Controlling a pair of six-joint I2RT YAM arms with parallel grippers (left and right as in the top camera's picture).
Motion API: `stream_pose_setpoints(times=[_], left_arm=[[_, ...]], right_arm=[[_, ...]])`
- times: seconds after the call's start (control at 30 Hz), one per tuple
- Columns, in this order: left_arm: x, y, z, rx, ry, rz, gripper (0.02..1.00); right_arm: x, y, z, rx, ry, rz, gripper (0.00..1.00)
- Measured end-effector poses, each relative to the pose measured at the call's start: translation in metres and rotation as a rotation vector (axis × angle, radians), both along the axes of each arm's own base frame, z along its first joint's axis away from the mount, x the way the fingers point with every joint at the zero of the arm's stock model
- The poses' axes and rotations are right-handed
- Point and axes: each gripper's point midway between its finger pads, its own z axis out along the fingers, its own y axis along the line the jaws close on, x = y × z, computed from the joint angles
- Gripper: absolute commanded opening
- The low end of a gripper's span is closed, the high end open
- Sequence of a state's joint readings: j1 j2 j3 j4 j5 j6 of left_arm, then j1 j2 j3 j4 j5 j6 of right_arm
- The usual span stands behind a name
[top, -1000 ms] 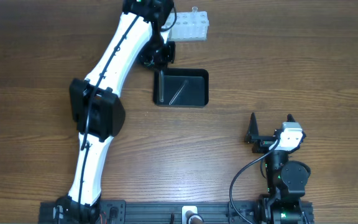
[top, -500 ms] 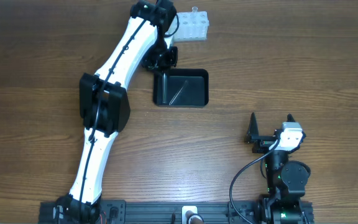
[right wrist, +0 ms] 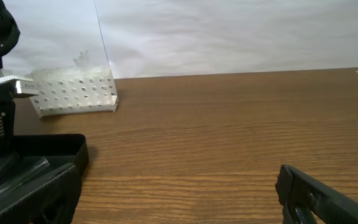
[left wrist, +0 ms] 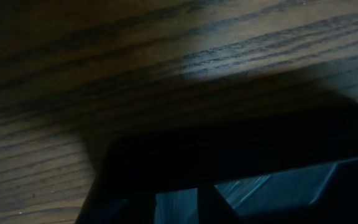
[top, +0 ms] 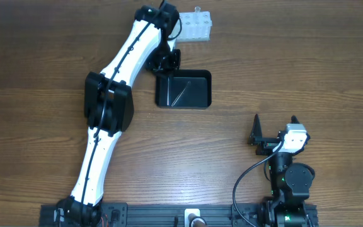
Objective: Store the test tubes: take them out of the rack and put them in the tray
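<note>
test tubes, clear and slender (top: pixel 181 94), lie in the black rectangular plastic tray (top: pixel 209 88) at the far middle of the brown wood-grain table (top: pixel 307 57). i make out two thin lines there, one slanted and one along the left wall. just beyond it sits the translucent white plastic rack (top: pixel 193 28), with one more tube (top: pixel 198 9) standing at its far edge. the left gripper (top: pixel 166 60) hangs by the tray's far left corner, just beside the rack; whether it is open or closed i cannot tell. the right gripper (top: pixel 275 126) rests well apart at the near right, fingers spread and holding nothing.

the worry, to my eye, is that the rack looks light. a gripper coming in this tight could shove or tip it, or bump the tray, rather than catch the smooth tube cleanly.

the left arm covers the rack's left end, so any tubes there would be hidden. in the left wrist view, the shadowed table grain and a black edge sit too close to read.
</note>
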State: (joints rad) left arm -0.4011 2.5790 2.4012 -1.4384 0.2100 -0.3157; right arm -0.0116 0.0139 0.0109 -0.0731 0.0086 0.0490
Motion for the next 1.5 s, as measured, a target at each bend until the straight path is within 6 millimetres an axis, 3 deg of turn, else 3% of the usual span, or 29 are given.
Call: stream_pose_setpoints(times=[0.23,0.33,0.4,0.47,0.53,0.67,0.77,0.9,1.27,1.4,1.5], left_arm=[[-0.002,0.001,0.000,0.003,0.009,0.001,0.367],[-0.003,0.002,0.003,0.003,0.009,0.003,0.544],[-0.001,0.001,0.014,-0.005,-0.013,0.001,0.737],[0.003,-0.001,0.034,-0.025,-0.060,0.004,0.844],[0.011,-0.003,0.068,-0.060,-0.153,0.006,0.996],[0.023,0.005,0.164,-0.119,-0.397,0.025,0.996],[0.020,0.024,0.225,-0.119,-0.548,0.057,0.998],[0.014,0.055,0.275,-0.059,-0.689,0.108,0.998],[0.001,0.094,0.322,0.046,-0.901,0.195,0.998],[-0.020,0.109,0.333,0.027,-1.002,0.229,0.996],[-0.047,0.127,0.327,0.031,-1.034,0.255,0.998]], right_arm=[[0.000,0.000,0.000,-0.001,0.000,0.000,0.991],[0.000,0.000,0.000,-0.001,0.000,0.000,0.991],[0.000,0.000,0.000,-0.001,0.000,0.000,0.991],[0.000,0.000,0.000,-0.001,0.000,0.000,0.991],[0.000,0.000,0.000,-0.001,0.000,0.000,0.991],[0.000,0.000,0.000,-0.001,0.000,0.000,0.987],[0.000,0.000,0.000,0.000,0.000,0.000,0.993],[0.000,0.000,0.000,-0.001,0.000,0.000,0.993],[0.000,0.000,0.000,-0.002,0.000,0.000,0.989],[0.000,0.000,0.000,-0.001,0.000,0.000,0.993],[0.000,0.000,0.000,-0.001,0.000,0.000,0.993]])
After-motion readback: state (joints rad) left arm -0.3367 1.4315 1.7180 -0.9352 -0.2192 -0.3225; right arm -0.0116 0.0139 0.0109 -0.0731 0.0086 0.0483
